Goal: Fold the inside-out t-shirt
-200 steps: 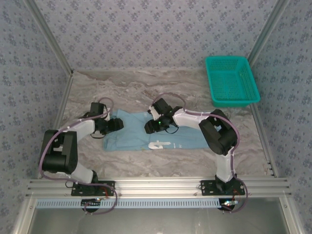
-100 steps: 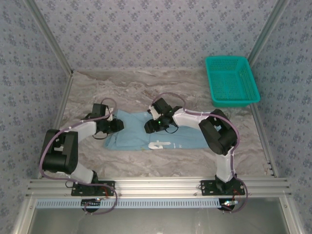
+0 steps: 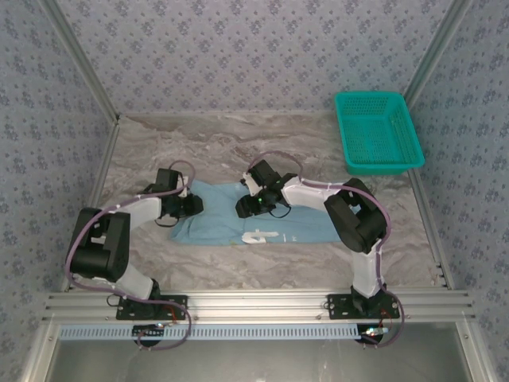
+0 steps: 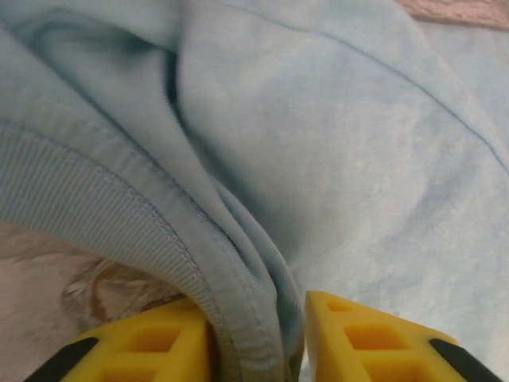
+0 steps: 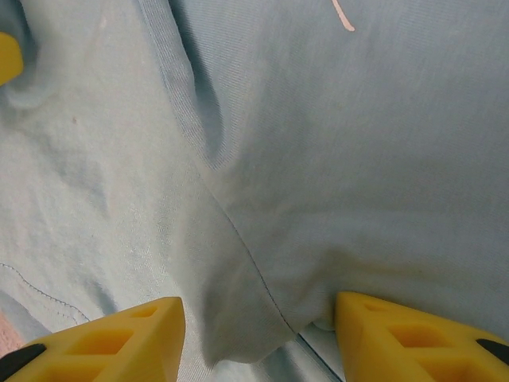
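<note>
The inside-out t-shirt [image 3: 262, 224] lies flat and partly folded on the marble table, light blue with white lettering near its front edge. My left gripper [image 3: 191, 206] is at the shirt's left edge. In the left wrist view my left gripper [image 4: 258, 342] is shut on a bunched fold of the t-shirt [image 4: 334, 159] with a ribbed hem. My right gripper [image 3: 245, 208] is low over the shirt's middle. In the right wrist view my right gripper [image 5: 258, 334] is open, and a loose flap of the t-shirt [image 5: 318, 183] lies between the yellow fingers [image 5: 119, 342], touching the right one.
A teal mesh basket [image 3: 378, 131] stands at the back right corner. Bare marble table [image 3: 199, 147] stretches behind and to the left of the shirt. Papered walls and metal posts close in the sides, and an aluminium rail [image 3: 254, 302] runs along the near edge.
My left gripper has shut on the shirt's left edge and shifted slightly right, drawing that edge in. The right arm has not moved.
</note>
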`<control>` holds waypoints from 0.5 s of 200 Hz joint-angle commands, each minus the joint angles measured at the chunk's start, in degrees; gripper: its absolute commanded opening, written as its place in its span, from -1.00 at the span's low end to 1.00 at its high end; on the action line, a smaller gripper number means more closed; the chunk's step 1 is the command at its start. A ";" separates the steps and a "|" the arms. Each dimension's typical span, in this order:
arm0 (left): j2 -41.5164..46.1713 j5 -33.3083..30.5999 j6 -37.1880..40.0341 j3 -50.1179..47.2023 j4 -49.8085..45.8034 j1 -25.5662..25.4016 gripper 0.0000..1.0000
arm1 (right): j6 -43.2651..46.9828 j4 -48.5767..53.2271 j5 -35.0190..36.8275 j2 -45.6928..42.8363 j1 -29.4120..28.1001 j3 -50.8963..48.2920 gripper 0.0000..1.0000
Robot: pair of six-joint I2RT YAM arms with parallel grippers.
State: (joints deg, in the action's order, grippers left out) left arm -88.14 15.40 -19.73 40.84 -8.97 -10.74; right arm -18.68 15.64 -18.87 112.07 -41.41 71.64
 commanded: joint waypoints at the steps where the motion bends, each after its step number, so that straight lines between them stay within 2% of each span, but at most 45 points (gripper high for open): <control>1: 3.36 -4.90 -0.82 -0.19 -2.80 0.02 -0.27 | -0.92 1.84 0.50 1.22 -0.34 1.79 0.08; 37: 5.63 -7.09 -0.20 -0.69 -3.30 0.02 -0.08 | -0.92 1.85 0.35 1.57 -0.40 1.79 0.08; 80: -0.09 -4.24 1.33 1.47 -4.10 -1.11 0.22 | -0.83 2.16 0.58 1.43 -0.41 1.73 0.08; 100: -1.91 -2.85 1.70 2.21 -4.32 -1.79 0.22 | -0.88 2.20 0.64 1.22 -0.40 1.43 0.08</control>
State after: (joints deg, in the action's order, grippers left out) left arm -87.74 9.98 -19.25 41.43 -11.29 -11.62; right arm -18.68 15.68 -18.87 112.51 -41.41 71.94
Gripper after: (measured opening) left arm 0.619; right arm 0.541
